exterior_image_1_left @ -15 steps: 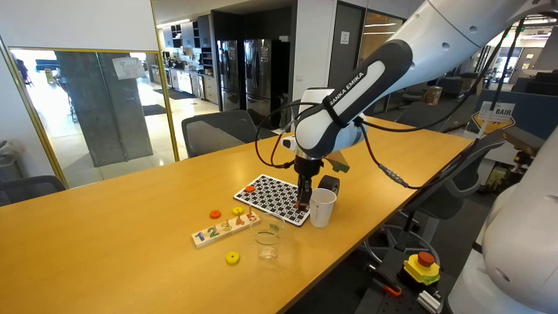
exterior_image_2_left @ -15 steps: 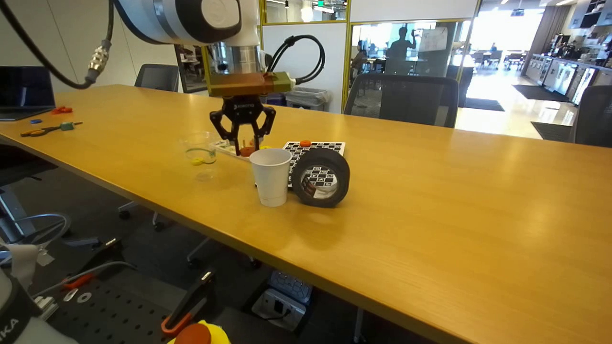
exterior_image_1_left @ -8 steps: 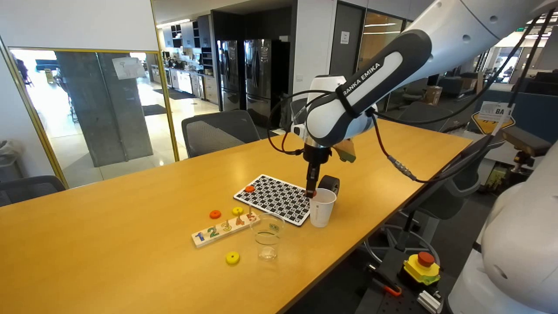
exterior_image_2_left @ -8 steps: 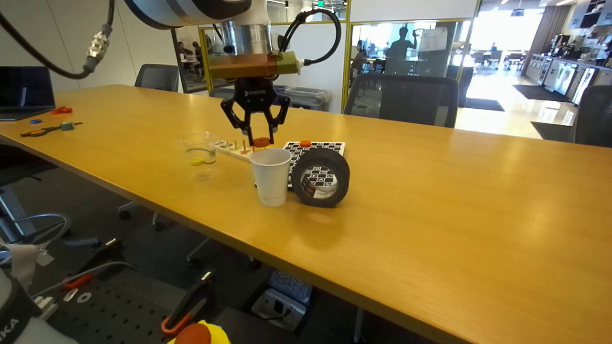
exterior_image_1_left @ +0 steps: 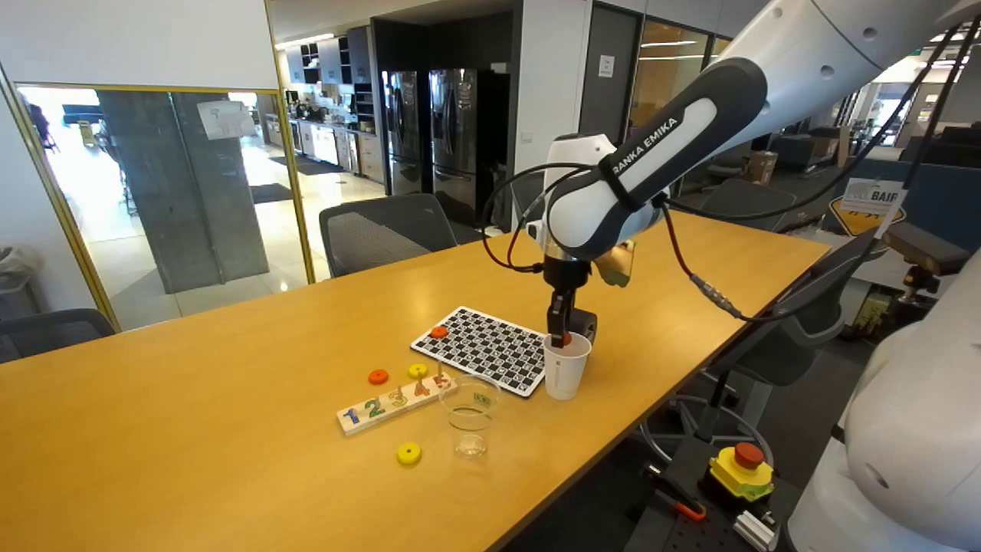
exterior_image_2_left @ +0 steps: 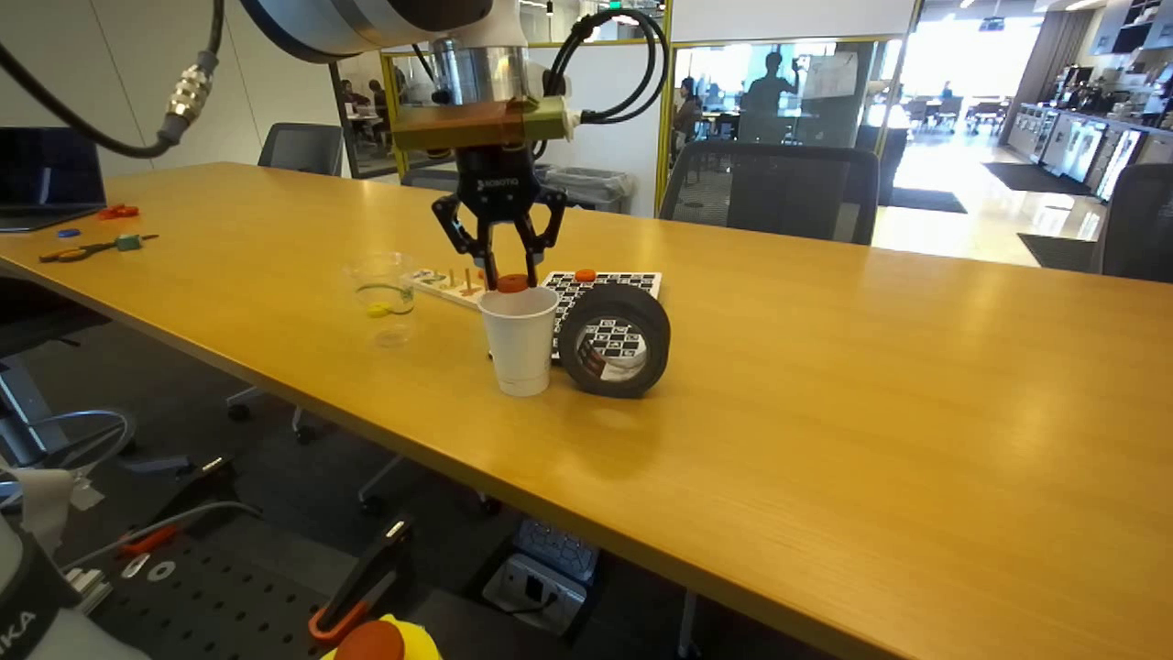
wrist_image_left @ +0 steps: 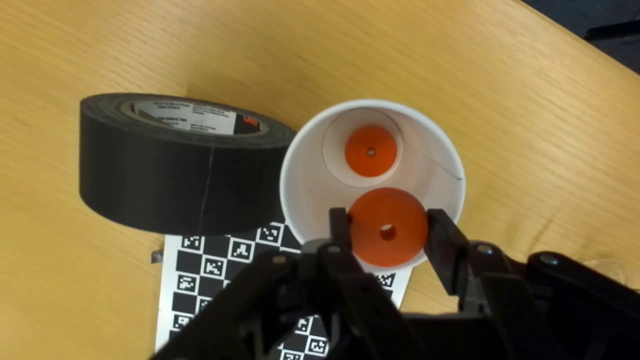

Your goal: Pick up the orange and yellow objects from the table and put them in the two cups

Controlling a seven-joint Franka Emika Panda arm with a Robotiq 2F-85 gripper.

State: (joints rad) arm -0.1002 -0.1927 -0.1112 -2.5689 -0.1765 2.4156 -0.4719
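Note:
My gripper (wrist_image_left: 387, 216) is shut on an orange disc (wrist_image_left: 388, 245) with a small centre hole, one finger on each side. It hangs at the mouth of the white cup (exterior_image_2_left: 520, 344); in the wrist view the disc overlaps the near rim. Inside that cup lies another orange disc (wrist_image_left: 370, 162), flat on the bottom. On the table (exterior_image_1_left: 230, 429) are an orange disc (exterior_image_1_left: 378, 376), a yellow disc (exterior_image_1_left: 418, 370) and a second yellow disc (exterior_image_1_left: 409, 453) near the clear cup (exterior_image_1_left: 470, 422). One more orange disc (exterior_image_2_left: 585, 275) rests on the checkered board.
A black tape roll (wrist_image_left: 150, 170) stands on edge right beside the white cup. The checkered board (exterior_image_1_left: 483, 349) lies next to the cup. A numbered wooden peg strip (exterior_image_1_left: 395, 404) sits close to the clear cup. A laptop (exterior_image_2_left: 46, 174) and pliers (exterior_image_2_left: 78, 251) are farther off.
My gripper has carried the orange disc up from beside the white cup and across, then slightly down, to the cup's mouth. The cups and the discs on the table have stayed put.

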